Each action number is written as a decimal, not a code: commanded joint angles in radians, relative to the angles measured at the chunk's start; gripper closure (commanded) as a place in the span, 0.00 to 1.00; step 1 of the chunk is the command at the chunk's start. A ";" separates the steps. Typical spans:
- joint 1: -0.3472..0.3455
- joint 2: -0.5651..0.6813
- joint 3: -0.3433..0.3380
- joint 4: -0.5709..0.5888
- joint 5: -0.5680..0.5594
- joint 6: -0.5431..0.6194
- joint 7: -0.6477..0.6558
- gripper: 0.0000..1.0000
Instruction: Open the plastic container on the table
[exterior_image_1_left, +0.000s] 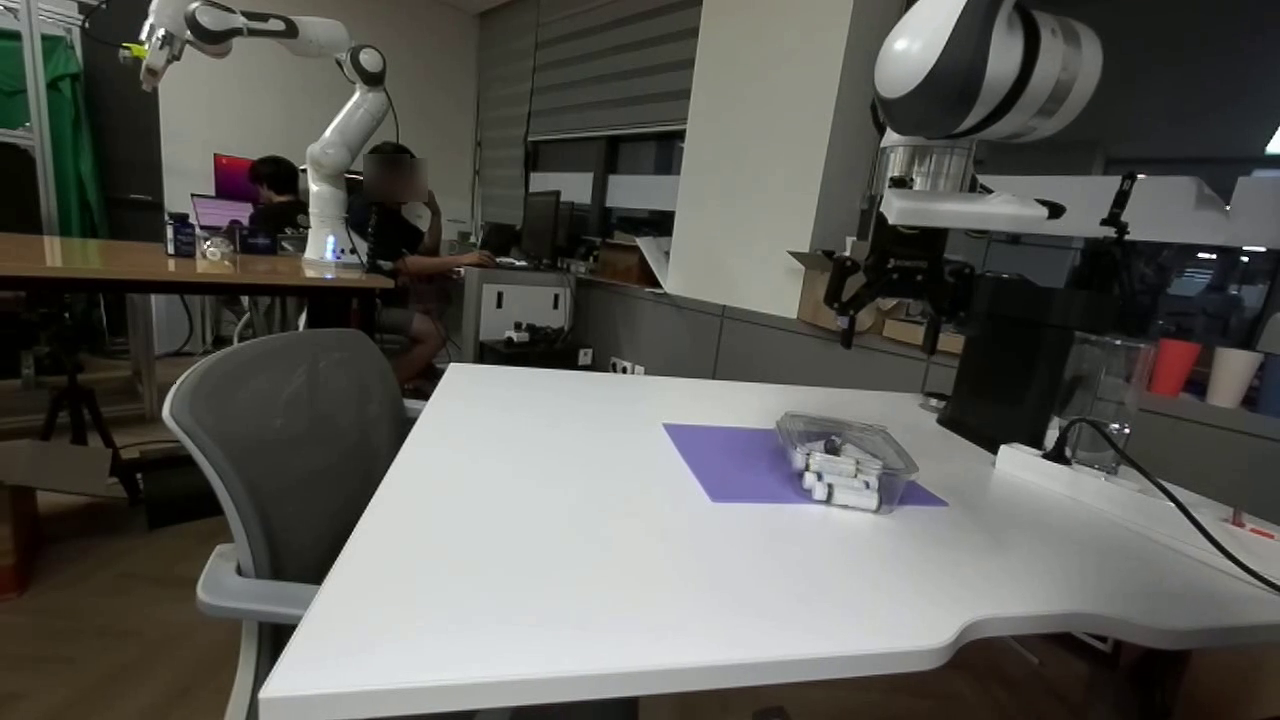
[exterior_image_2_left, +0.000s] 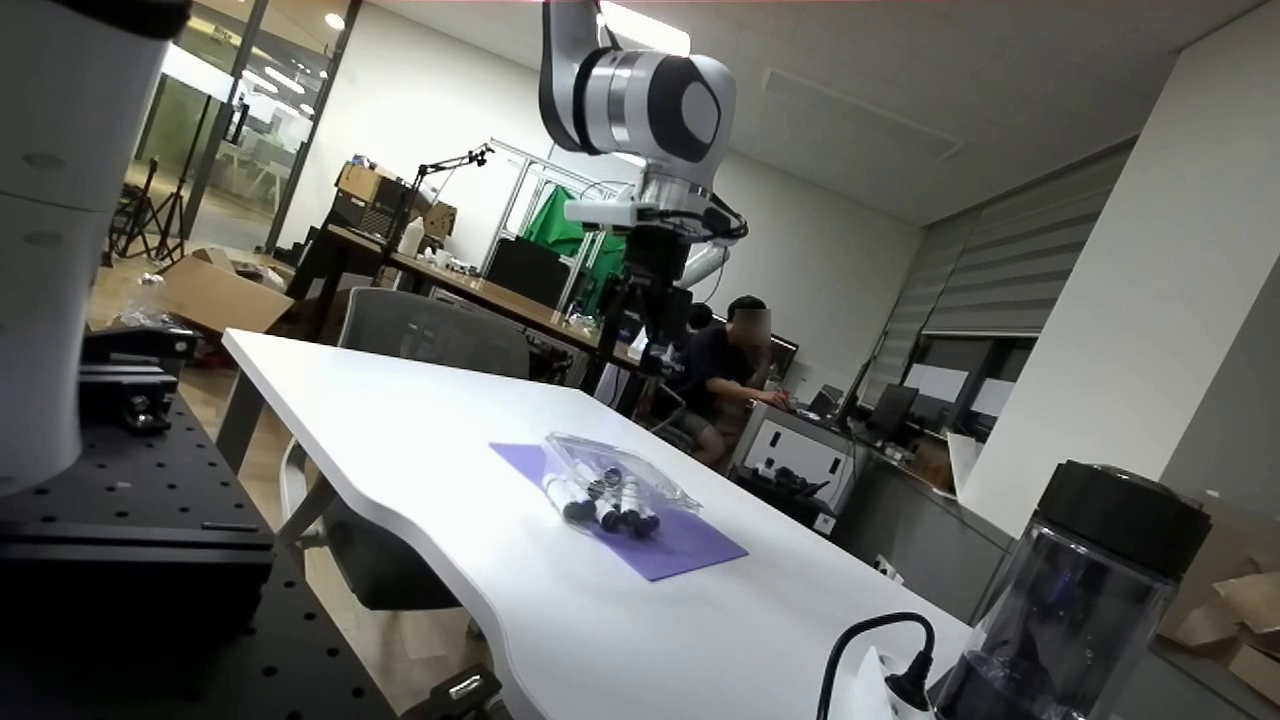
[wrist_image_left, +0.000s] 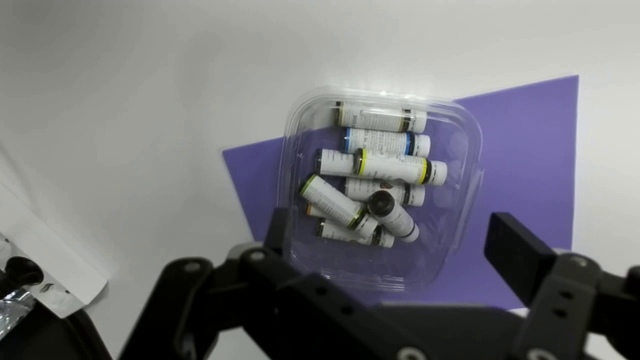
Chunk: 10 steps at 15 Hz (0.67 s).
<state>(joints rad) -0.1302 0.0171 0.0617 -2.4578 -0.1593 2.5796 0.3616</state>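
The plastic container (exterior_image_1_left: 897, 460) is a clear box holding several small white-labelled bottles. It sits partly on a flat purple mat on the white table (exterior_image_1_left: 560, 560). It also shows in an exterior view (exterior_image_2_left: 650, 474) and in the wrist view (wrist_image_left: 425, 260). A clear tab sticks out at its right side in the wrist view. I cannot tell for sure whether its lid is pressed shut. My gripper (exterior_image_1_left: 890, 338) hangs well above the container, open and empty, also in an exterior view (exterior_image_2_left: 632, 360). In the wrist view the gripper's fingers (wrist_image_left: 392, 240) are spread wide across the container's near part.
The purple mat (exterior_image_1_left: 730, 465) lies under the container. A white power strip (exterior_image_1_left: 1125, 500) with a black cable and a clear tumbler (exterior_image_2_left: 1060, 610) with a black lid stand along one table edge. A grey chair (exterior_image_1_left: 300, 450) stands beside the table.
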 joint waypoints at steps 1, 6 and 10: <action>0.039 -0.006 -0.037 -0.002 0.002 -0.002 -0.003 0.00; 0.038 -0.009 -0.039 -0.005 0.002 -0.002 -0.003 0.00; 0.022 0.179 -0.114 0.141 -0.096 -0.014 0.017 0.00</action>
<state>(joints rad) -0.1118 0.0534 0.0123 -2.4409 -0.1891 2.5869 0.3577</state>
